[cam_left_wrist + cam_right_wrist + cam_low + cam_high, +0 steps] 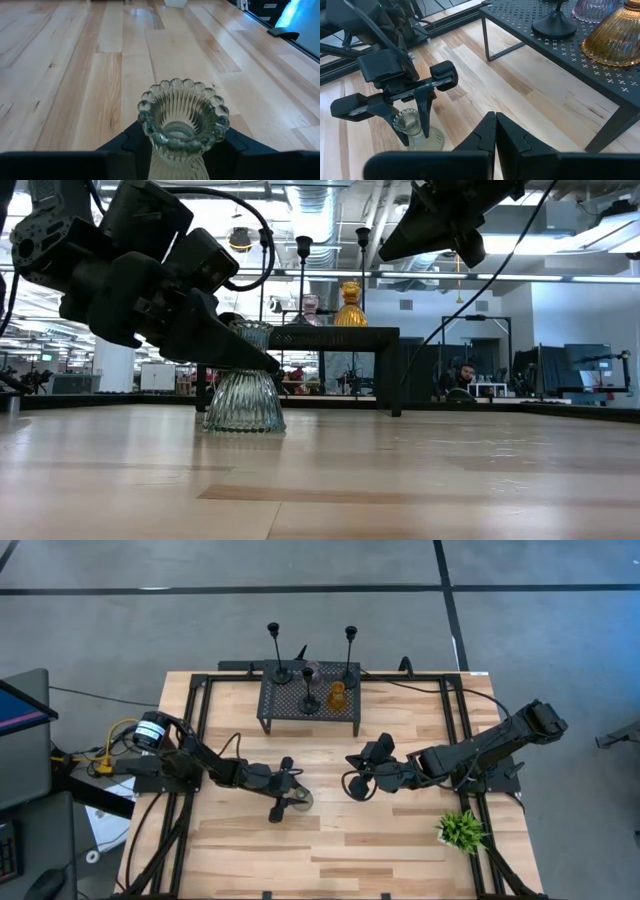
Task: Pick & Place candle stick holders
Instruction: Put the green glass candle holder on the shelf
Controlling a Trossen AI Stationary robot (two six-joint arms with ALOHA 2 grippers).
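the grey-green holder point(296, 800), squat ribbed clear glass with a beaded rim and flared base, stands upright on the bare desk point(380, 840). three slim black holders point(274, 652) stand upright on the black rack point(290, 705), with the amber holder point(338, 694) and the pink holder point(312, 669) among them.

Open-plan lab, ceiling ducts point(330, 200), distant desks point(540, 385)

Ribbed glass holder point(183, 119); wooden table point(75, 75)

no readable text, labels, brands, numbers or signs in any view
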